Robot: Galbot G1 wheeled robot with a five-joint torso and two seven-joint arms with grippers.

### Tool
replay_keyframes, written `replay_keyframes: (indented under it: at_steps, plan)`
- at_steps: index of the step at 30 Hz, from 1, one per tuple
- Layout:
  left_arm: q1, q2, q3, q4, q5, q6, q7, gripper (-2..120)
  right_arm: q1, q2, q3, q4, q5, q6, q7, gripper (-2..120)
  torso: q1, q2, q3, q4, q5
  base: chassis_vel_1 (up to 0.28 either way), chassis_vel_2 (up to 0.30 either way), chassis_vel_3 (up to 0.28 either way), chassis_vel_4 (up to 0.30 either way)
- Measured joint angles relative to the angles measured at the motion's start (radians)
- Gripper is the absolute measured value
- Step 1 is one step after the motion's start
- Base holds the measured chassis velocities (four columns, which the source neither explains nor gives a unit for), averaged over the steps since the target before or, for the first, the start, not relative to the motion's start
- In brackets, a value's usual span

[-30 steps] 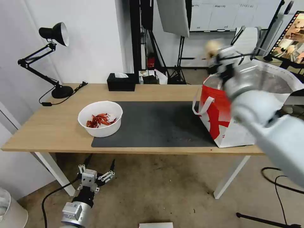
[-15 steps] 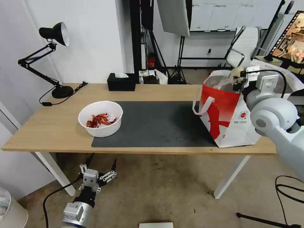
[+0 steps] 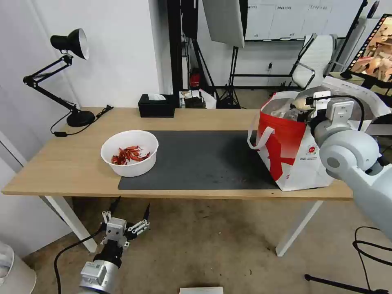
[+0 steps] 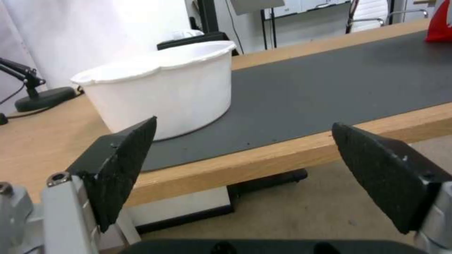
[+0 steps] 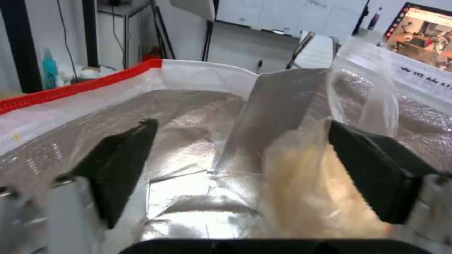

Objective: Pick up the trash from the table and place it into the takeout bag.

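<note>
The white bowl of red chili shells [image 3: 129, 152] stands on the left end of the dark mat [image 3: 204, 159] on the table [image 3: 61, 163]. At the table's right end is the white-and-red takeout bag [image 3: 286, 151]. My right gripper [image 3: 304, 109] hangs in its mouth. In the right wrist view the right gripper [image 5: 241, 124] is open over the foil lining [image 5: 188, 141]. The small clear bag with a yellowish lump [image 5: 320, 183] lies loose beside one finger. My left gripper [image 3: 130, 207] is open below the table's front edge. The left wrist view has the left gripper [image 4: 243, 124] facing the bowl [image 4: 160, 88].
A black desk lamp [image 3: 67, 73] and a black tissue box [image 3: 156, 105] stand at the table's back left. Light stands, a white chair [image 3: 316, 57] and a monitor fill the room behind. A cable trails on the floor at the right.
My right arm swung right and lowered, taking the yellowish lump from above the takeout bag's rim into its mouth. The left arm and the bowl stayed put.
</note>
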Motion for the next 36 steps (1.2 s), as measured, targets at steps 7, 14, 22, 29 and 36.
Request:
replay_keyframes:
  at_steps: [7,14,22,29,36]
  plan:
    - [0.004,-0.001,0.0,-0.01,0.003,0.001,0.0,100,-0.017,-0.007,0.011,0.004,0.002,0.0,-0.007,100,0.0,0.0,0.0,-0.0001,0.0,0.0,0.0,0.0,0.0]
    - [0.02,-0.014,-0.003,-0.027,0.015,0.001,0.0,100,-0.025,-0.013,0.018,0.008,0.002,0.014,-0.025,100,0.0,0.0,0.0,-0.0001,0.0001,0.0,0.0,0.0,0.0]
    - [0.027,-0.015,-0.008,-0.045,0.015,0.001,0.0,100,-0.052,-0.007,0.037,0.037,0.002,0.16,-0.035,100,0.0,0.0,0.0,0.0,-0.0001,0.0,0.0,0.0,0.0]
    - [0.029,-0.026,-0.012,-0.047,0.016,-0.004,0.0,100,-0.221,0.03,0.108,0.121,-0.053,0.501,-0.189,100,0.0,0.0,0.0,-0.0004,-0.0001,0.0,0.0,0.0,0.0]
    - [0.049,-0.069,-0.039,-0.066,0.02,-0.021,-0.001,100,-0.43,0.115,0.136,0.203,-0.196,0.68,-0.367,100,0.0,0.0,0.0,0.0005,-0.0001,0.0,0.0,0.0,0.0]
